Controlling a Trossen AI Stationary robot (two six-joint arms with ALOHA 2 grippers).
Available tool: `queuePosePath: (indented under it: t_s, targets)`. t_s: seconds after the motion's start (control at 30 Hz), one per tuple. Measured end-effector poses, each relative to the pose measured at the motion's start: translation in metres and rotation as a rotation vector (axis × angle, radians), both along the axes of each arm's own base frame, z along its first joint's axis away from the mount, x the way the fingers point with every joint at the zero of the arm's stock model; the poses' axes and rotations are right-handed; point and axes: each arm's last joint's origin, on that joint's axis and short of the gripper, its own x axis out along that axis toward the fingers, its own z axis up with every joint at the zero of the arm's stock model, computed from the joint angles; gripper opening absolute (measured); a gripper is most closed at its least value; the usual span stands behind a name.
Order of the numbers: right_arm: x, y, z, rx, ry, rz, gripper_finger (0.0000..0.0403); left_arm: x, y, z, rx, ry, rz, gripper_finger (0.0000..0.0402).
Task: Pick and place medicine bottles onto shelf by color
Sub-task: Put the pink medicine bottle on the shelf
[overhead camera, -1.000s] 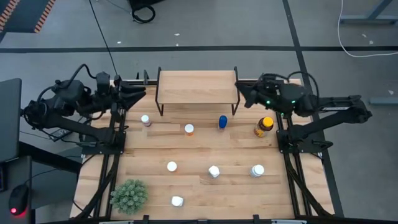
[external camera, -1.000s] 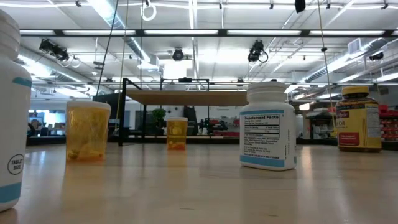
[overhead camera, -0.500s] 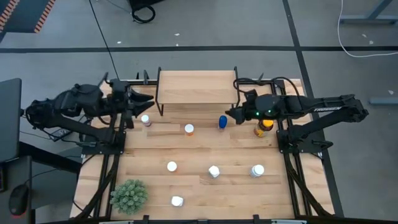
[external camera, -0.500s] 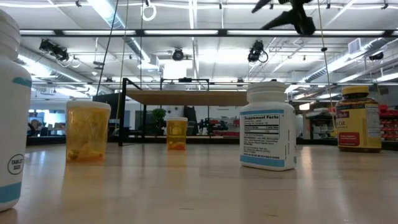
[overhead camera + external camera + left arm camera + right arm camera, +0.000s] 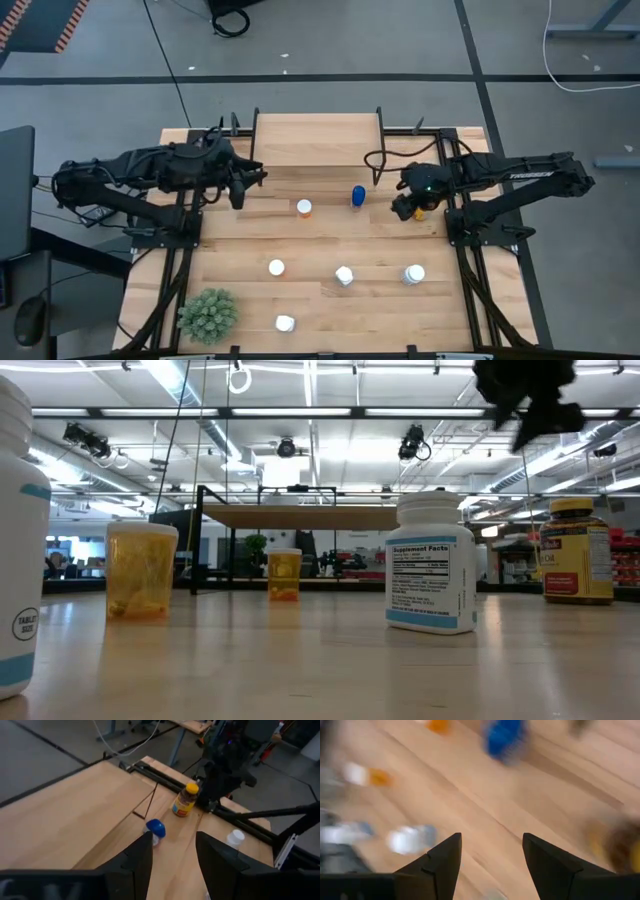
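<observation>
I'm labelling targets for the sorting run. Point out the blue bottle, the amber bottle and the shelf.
blue bottle (image 5: 358,195), high view, on its cap.
amber bottle (image 5: 185,801), left wrist view, on its label.
shelf (image 5: 317,140), high view, on its bare wooden top.

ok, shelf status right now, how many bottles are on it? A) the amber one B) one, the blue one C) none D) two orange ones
C: the high view shows the shelf board bare, with the blue bottle, the orange bottle and the amber bottle all on the table in front of it.
</observation>
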Motion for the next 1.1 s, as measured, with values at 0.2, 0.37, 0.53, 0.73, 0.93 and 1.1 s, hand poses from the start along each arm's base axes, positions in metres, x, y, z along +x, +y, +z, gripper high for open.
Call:
queuePosePath:
  t_s: [0.2, 0.37, 0.53, 0.73, 0.93, 1.1]
  targets:
    - [-0.017, -0.002, -0.005, 0.016, 0.157, -0.055, 0.0224, 0.006, -0.001, -0.002, -0.057, -0.013, 0.024, 0.0144]
    - [-0.025, -0.004, -0.006, -0.023, 0.2, -0.102, 0.0236, 0.01, -0.001, -0.004, -0.169, -0.045, 0.071, 0.0136]
    - [-0.03, -0.01, -0.006, -0.076, 0.246, -0.112, 0.0255, 0.015, -0.004, -0.007, -0.229, -0.048, 0.085, 0.0127]
    - [-0.037, -0.02, -0.007, -0.123, 0.312, -0.172, 0.0285, 0.015, -0.006, -0.007, -0.259, -0.056, 0.086, 0.0137]
    - [-0.042, -0.023, -0.008, -0.118, 0.36, -0.199, 0.0296, 0.013, -0.006, -0.012, -0.269, -0.004, 0.079, 0.0183]
    - [-0.042, -0.023, -0.008, -0.114, 0.358, -0.21, 0.0296, 0.012, -0.006, -0.014, -0.255, 0.029, 0.076, 0.0219]
